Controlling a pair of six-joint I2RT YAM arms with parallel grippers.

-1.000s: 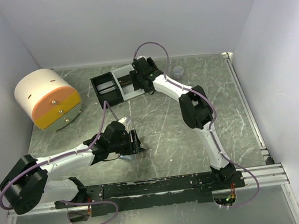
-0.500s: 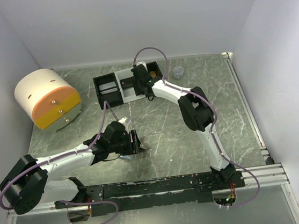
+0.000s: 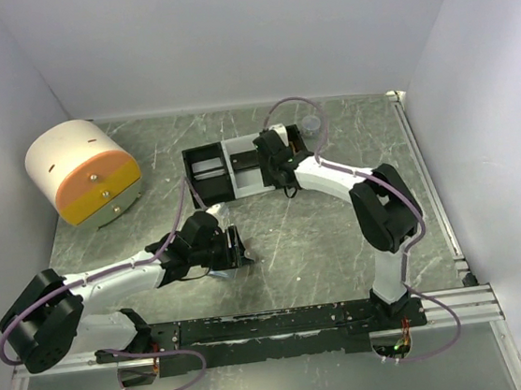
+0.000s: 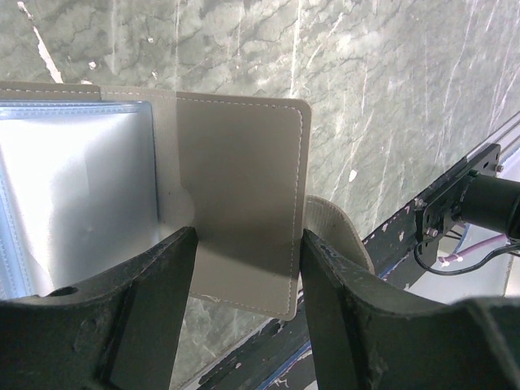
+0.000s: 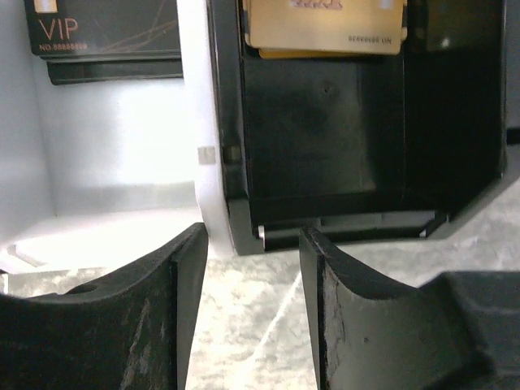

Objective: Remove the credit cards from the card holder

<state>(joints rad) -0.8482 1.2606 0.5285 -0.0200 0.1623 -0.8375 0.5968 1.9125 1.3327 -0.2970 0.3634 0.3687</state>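
- Left wrist view: the card holder (image 4: pixel 240 187) lies open on the marbled table (image 4: pixel 390 97). Its grey leaf sits between the two fingers of the left gripper (image 4: pixel 248 244), and its clear sleeves run off toward 9 o'clock.
- Those fingers stand apart, one at each side edge of the leaf. I cannot tell whether they squeeze it or only straddle it.
- Seen from above, the holder sits at about 7 o'clock from the table's middle, near the arm bases. The tray (image 3: pixel 240 183) is well apart from it, at about 12 o'clock.
- The right gripper (image 5: pixel 253 244) hangs at the tray's near rim with its jaws spread and pinching nothing. Only the rim and bare table show between them.
- The step in hand looks like shifting the tray nearer and to the right.
- To take a card out well, the left claw should pin the grey leaf flat so the sleeves cannot ride up.
- The right claw should come in low at a sleeve's open mouth and nip only the card's exposed edge.
- It should then draw the card out along the sleeve rather than lifting, or the whole holder will come up with it.
- The tray's white compartment holds a black VIP card (image 5: pixel 106 32) at its far end.
- The black compartment beside it holds a gold card (image 5: pixel 323 24), possibly with a second one beneath.
- The holder's sleeves show only glare, so I cannot tell whether a card remains inside.
- A cream-and-orange drawer box (image 3: pixel 84 173) stands at 10 o'clock with its fronts shut and its contents hidden.
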